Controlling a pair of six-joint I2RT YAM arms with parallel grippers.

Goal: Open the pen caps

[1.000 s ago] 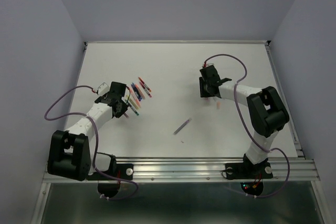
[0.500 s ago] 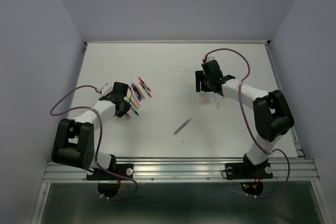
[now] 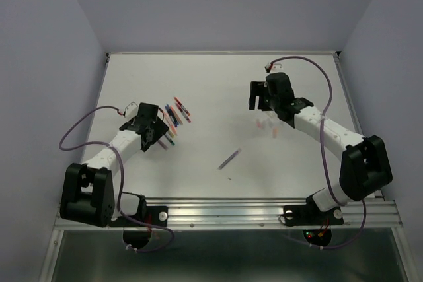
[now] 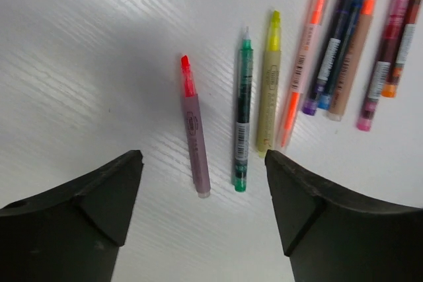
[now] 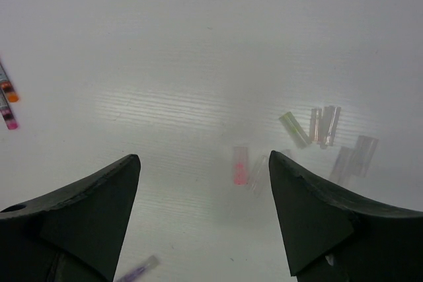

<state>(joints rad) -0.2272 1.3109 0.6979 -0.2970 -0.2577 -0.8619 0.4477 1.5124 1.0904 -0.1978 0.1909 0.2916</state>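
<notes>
Left end effector (image 4: 203, 163), right end effector (image 5: 203, 158) spread, empty; pen caps (image 5: 316, 125) pale, blurry; some pens (image 4: 344, 47) cropped.

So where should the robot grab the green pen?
Grab the green pen around the middle of its barrel, coming straight down from above. It lies flat on the table, with a gap toward the red-tipped pen but the yellow pen close beside.
</notes>
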